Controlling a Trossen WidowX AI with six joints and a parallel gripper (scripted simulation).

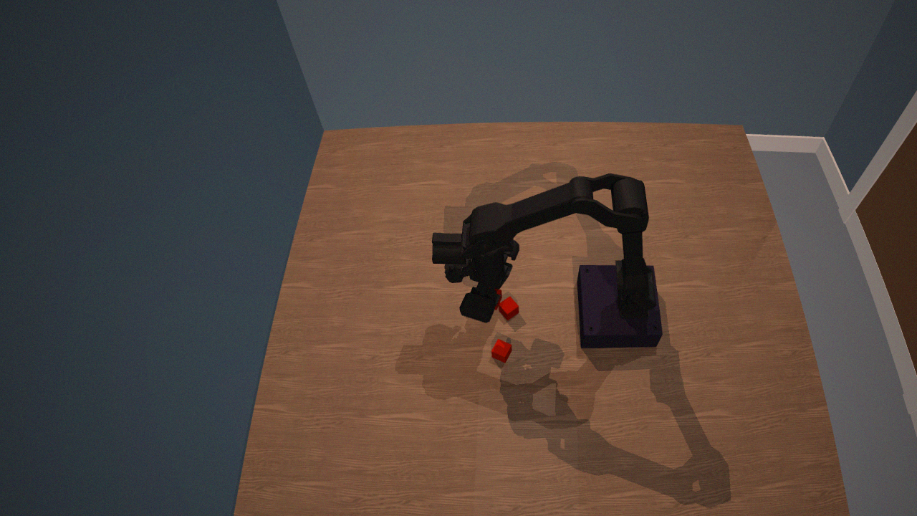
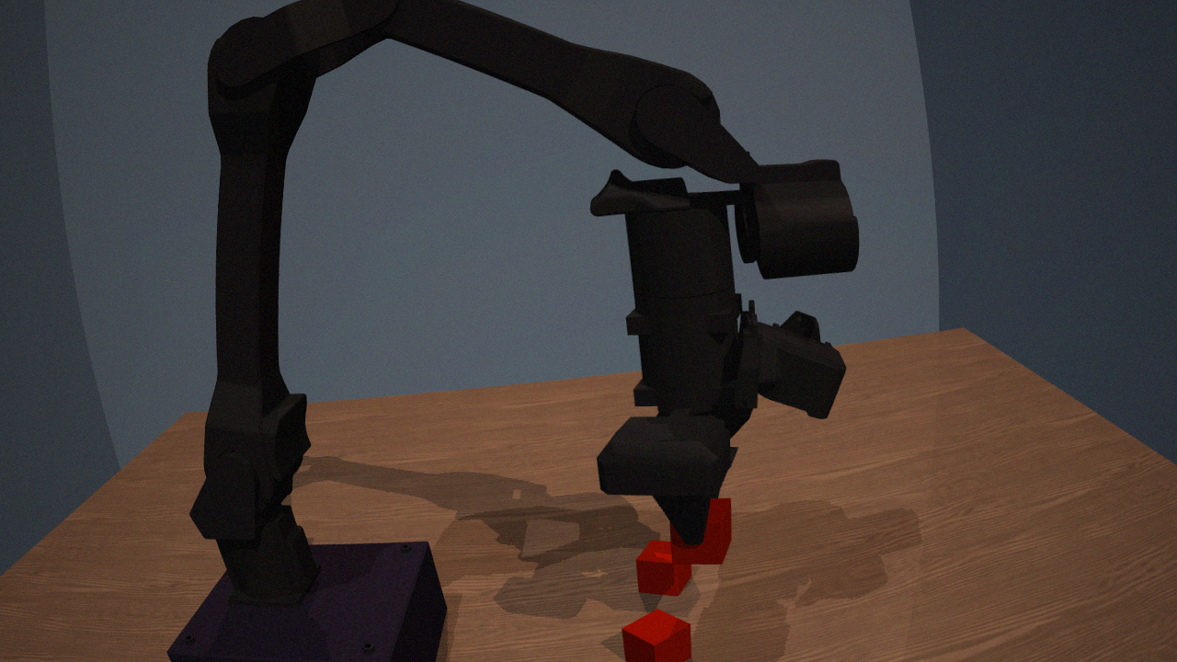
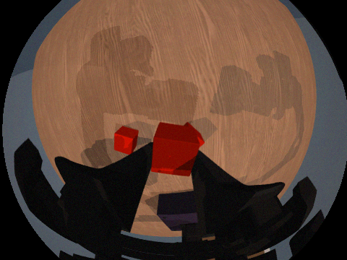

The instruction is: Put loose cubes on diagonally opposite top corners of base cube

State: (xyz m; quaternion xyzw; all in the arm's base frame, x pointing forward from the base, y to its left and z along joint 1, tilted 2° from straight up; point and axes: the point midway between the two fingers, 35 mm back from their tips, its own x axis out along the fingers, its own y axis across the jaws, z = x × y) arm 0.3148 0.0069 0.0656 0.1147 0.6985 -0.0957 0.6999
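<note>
A wooden tabletop (image 1: 385, 417) with horizontal grain fills the middle of the top view. Blue-grey walls (image 1: 128, 224) stand behind and beside it. A white baseboard (image 1: 833, 173) edges the grey floor (image 1: 820, 307) at right.

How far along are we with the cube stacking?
Done: nothing stacked yet; the front red cube and middle red cube sit apart on the table, tops bare. In hand: the pincer is shut on the held red cube. Left: both corner placements, release, withdrawal.
</note>
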